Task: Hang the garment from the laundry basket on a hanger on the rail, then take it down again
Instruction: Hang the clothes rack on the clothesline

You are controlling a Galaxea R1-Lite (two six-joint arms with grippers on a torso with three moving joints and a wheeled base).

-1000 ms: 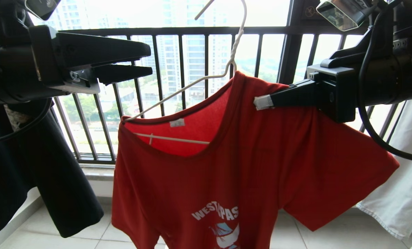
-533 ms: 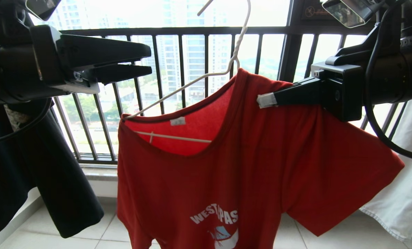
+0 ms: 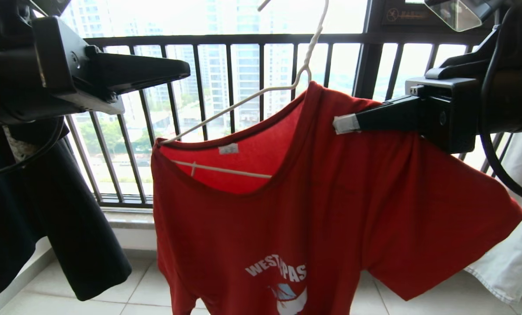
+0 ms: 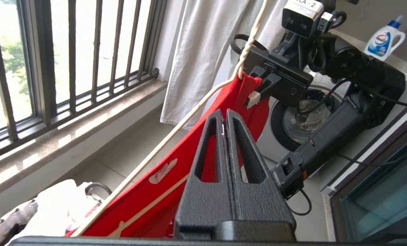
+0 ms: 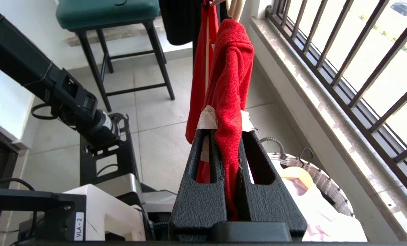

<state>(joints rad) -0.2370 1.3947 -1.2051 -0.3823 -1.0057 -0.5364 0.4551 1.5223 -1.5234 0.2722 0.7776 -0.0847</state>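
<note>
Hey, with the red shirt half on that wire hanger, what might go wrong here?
1. Only one shoulder of the red shirt covers the hanger; it could slide off.
2. The right gripper pinches that shoulder, so pulling may tilt the hanger.
3. The left gripper is shut on nothing, giving no support.

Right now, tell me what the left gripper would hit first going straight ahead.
Probably the red T-shirt near its top on the wire hanger; the shut left gripper points at it, the right gripper beyond. Depth is unclear.

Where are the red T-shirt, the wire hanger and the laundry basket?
Red T-shirt (image 3: 331, 197): head view, chest fabric.
Wire hanger (image 3: 239, 100): head view, bare sloping arm left of the twisted neck.
Laundry basket (image 5: 321, 177): right wrist view, woven rim.
</note>
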